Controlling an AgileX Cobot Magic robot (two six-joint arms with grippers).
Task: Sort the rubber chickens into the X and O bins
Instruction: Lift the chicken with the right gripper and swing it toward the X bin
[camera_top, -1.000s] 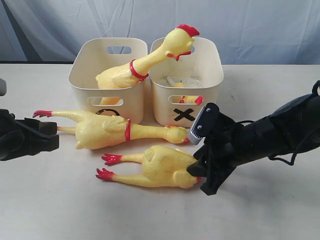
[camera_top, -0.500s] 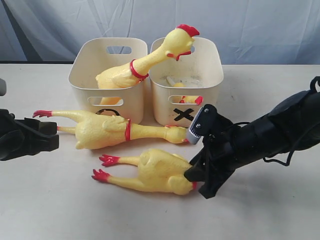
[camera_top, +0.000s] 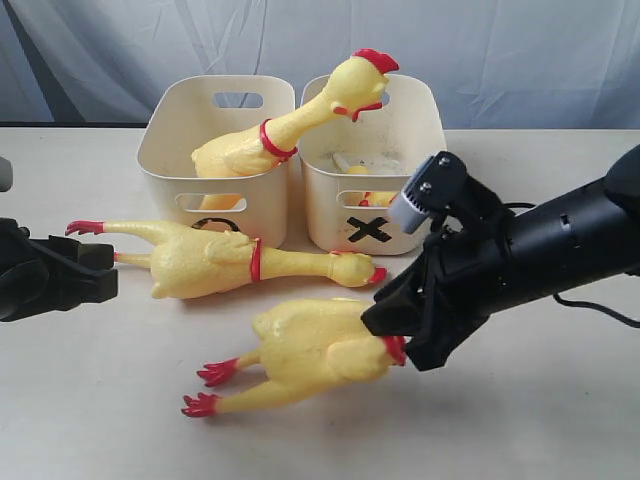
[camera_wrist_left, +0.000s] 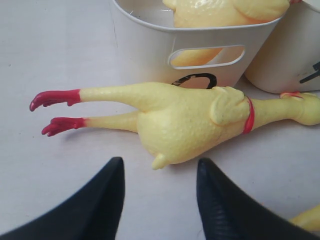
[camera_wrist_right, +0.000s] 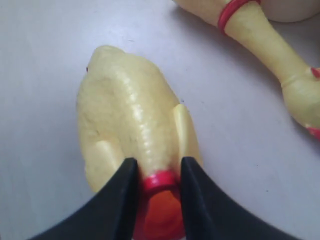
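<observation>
Right claw (camera_wrist_right: 157, 167), clamped on the red neck ring of the headless body (camera_top: 300, 345). We see the body stretching away from the fingertips, tilted, with its red feet lowest and close to the tabletop (camera_top: 100, 400). Left claw (camera_wrist_left: 160, 165), jaws apart and holding nothing. A whole chicken (camera_wrist_left: 185, 120) lies on its side just ahead of it, in front of the O bin (camera_top: 165, 185). We note a second whole chicken (camera_top: 250, 150) resting in the O bin, its head over the X bin (camera_top: 330, 210).

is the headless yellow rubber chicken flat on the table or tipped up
Tipped up: the right gripper holds the headless chicken by its neck, feet lower.
</observation>
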